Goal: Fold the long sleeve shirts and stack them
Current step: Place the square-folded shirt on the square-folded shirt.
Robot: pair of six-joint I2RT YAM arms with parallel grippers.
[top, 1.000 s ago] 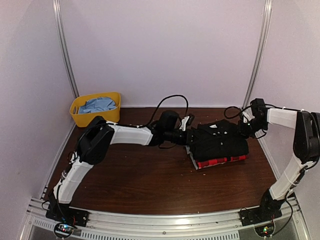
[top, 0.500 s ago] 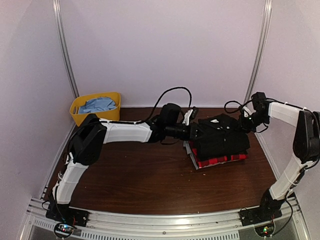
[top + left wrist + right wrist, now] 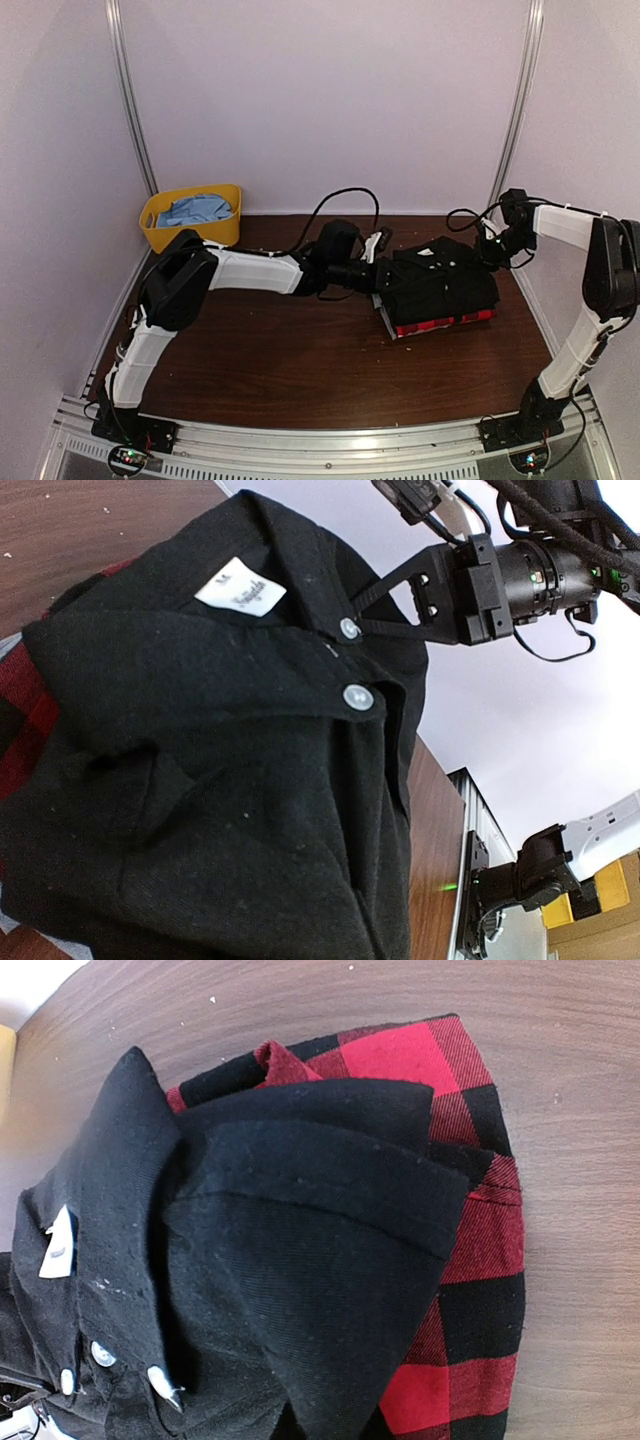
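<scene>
A folded black long sleeve shirt [image 3: 440,283] lies on top of a folded red-and-black plaid one [image 3: 440,323], right of the table's middle. My left gripper [image 3: 380,272] is at the black shirt's left edge, shut on its cloth. In the left wrist view the black shirt [image 3: 200,780] fills much of the frame and hides the fingers. My right gripper [image 3: 490,252] is at the shirt's back right corner. Its thin fingers [image 3: 362,608] are pinched on the cloth near the collar buttons. In the right wrist view the black shirt [image 3: 280,1260] covers most of the plaid shirt [image 3: 480,1250].
A yellow bin [image 3: 195,233] holding light blue cloth [image 3: 195,209] stands at the back left corner. White walls with metal posts close in the back and sides. A metal rail [image 3: 330,445] runs along the near edge. Black cables loop behind the left wrist.
Half a second ago both grippers held the black shirt slightly raised and further back. It has come down again onto the plaid shirt, with both grippers still pinched on it.
</scene>
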